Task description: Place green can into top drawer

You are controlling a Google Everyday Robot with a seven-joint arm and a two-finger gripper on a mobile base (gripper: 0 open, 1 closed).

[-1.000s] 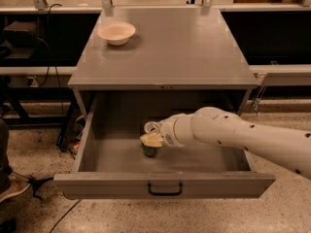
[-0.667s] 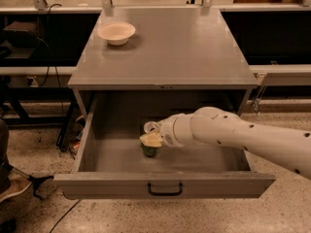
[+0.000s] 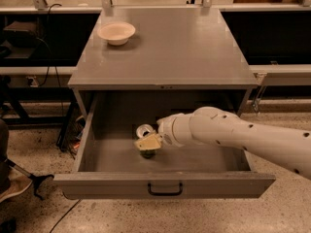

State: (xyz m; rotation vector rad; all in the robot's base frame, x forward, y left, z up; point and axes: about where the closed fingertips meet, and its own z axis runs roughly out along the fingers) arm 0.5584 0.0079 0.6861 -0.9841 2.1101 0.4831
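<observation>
Inside the open top drawer [image 3: 107,183], the gripper [image 3: 147,144] is open at the green can [image 3: 148,153], which stands upright on the floor

A pale bowl [image 3: 116,33] sat at the far left of the grey cabinet top [image 3: 189,52], close to its corner. Dark shelving [image 3: 272,33] ran behind on both sides. A black cable [image 3: 64,216] trailed over the speckled floor [image 3: 291,208] at near left.
</observation>
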